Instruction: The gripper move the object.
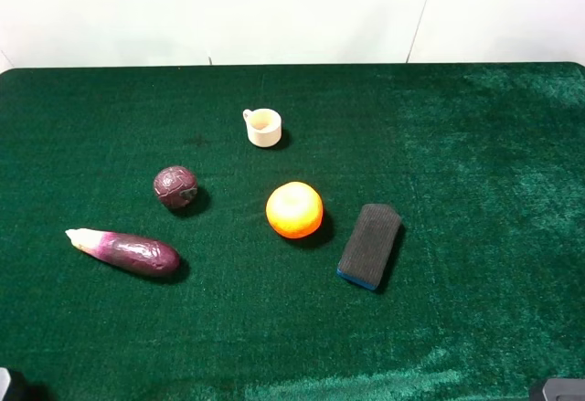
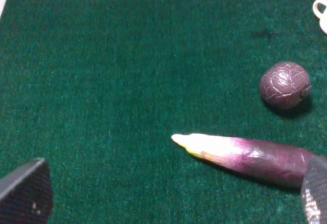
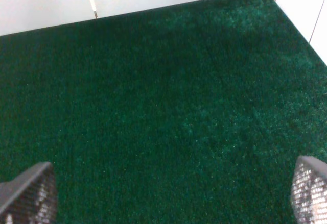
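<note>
The purple eggplant [image 1: 126, 252] with a pale cream tip lies on the green cloth at the front left, tip pointing left. It also shows in the left wrist view [image 2: 250, 155], between and just ahead of the fingertips, nearer one finger [image 2: 316, 193]. My left gripper [image 2: 171, 198] is open and empty, above the cloth, not touching the eggplant. My right gripper [image 3: 168, 193] is open and empty over bare cloth near the table's right side. In the high view only small bits of the arms show at the bottom corners.
A round maroon ball [image 1: 175, 187] sits just behind the eggplant and also shows in the left wrist view [image 2: 284, 85]. An orange [image 1: 294, 209], a dark sponge [image 1: 369, 245] and a small cream cup [image 1: 264, 128] sit mid-table. A white wall runs behind the table edge [image 1: 292, 65].
</note>
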Robot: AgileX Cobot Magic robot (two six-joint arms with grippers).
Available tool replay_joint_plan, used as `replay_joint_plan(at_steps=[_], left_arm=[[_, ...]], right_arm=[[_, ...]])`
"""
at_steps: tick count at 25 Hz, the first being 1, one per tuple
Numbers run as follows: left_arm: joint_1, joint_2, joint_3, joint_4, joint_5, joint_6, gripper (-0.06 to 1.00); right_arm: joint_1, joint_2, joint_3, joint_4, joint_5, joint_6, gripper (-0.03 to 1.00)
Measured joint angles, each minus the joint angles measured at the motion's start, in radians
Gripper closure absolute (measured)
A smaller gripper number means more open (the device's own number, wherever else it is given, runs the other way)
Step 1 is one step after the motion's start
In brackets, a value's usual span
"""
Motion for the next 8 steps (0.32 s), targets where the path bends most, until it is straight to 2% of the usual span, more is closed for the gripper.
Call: replay_joint_plan(at_steps=[8], left_arm=[[0.0, 0.0, 0.0, 0.0, 0.0, 0.0, -0.05]], right_arm=[[0.0, 0.0, 0.0, 0.0, 0.0, 0.0, 0.27]])
